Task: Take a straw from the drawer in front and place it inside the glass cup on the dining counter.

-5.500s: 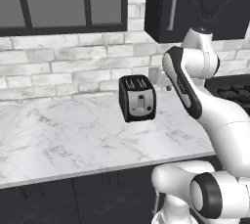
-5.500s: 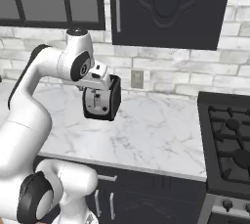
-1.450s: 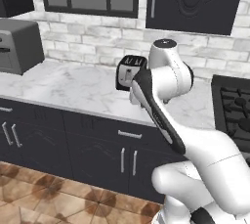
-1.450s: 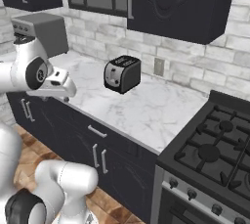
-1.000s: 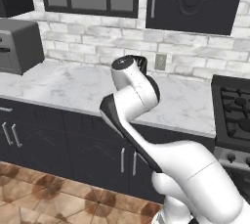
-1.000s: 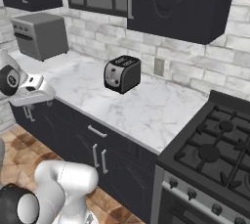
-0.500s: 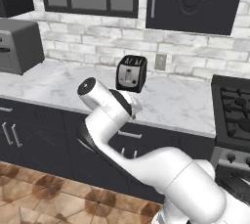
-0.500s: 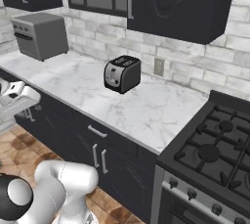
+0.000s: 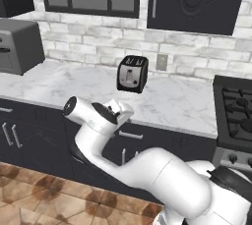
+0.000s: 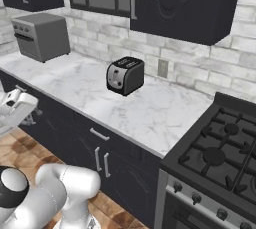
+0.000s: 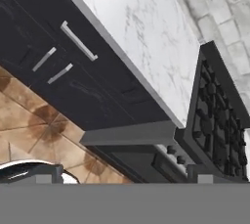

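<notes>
The drawer [image 9: 147,139] is shut under the marble worktop, its dark flat front carrying a horizontal silver bar handle [image 10: 99,134]. The hand view looks down along that same drawer front [image 11: 66,47] from the left. My gripper [image 9: 123,112] hangs low in front of the cabinet fronts, just left of the drawer handle, and it is open with nothing between its fingers. It appears again as the gripper [image 10: 19,104] at the left edge of the right base view. The straw, the glass cup and the dining counter are out of view.
A black toaster [image 9: 132,73] stands on the marble worktop [image 9: 172,103] backed by white brick. A grey microwave [image 10: 41,35] sits far left, a gas stove [image 10: 220,153] on the right. Cabinet doors with vertical handles [image 10: 101,160] lie below the drawer, above the brown tiled floor [image 9: 34,197].
The arm has swung left and down, from in front of the toaster to low before the cabinet fronts. The gripper has stayed open. The drawer has not moved.
</notes>
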Robot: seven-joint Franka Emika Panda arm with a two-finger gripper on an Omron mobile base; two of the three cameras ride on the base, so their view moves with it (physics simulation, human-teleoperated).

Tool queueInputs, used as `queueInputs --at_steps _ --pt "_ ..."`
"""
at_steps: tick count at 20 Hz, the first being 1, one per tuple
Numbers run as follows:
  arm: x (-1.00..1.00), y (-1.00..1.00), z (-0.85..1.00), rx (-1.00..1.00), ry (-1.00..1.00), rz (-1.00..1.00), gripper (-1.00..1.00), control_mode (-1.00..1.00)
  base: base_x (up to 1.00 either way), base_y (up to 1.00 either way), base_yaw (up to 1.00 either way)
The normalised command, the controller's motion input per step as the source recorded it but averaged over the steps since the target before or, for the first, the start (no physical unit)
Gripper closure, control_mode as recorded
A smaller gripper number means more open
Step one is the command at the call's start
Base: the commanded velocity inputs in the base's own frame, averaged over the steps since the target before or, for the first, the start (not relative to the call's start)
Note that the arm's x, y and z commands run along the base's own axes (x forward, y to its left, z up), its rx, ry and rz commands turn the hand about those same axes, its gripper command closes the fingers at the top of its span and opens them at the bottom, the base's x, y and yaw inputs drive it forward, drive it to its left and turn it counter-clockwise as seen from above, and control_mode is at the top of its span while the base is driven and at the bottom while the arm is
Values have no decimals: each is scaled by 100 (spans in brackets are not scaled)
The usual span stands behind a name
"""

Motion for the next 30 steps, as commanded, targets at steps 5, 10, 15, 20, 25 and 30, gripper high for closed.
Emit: queueInputs --at_steps 5,10,15,20,25,30 --pt "42 0 -27 -16 0 0 -100 -100 0 0 0" --pt "42 -3 -36 -14 0 0 -100 -100 0 0 0" --pt "36 -3 -44 -13 0 0 -100 -100 0 0 0" --pt "40 -7 -45 -12 0 0 -100 -100 0 0 0" --pt "36 -2 -41 -12 0 0 -100 -100 0 0 0" --pt "17 0 -42 -12 0 0 -100 -100 0 0 0"
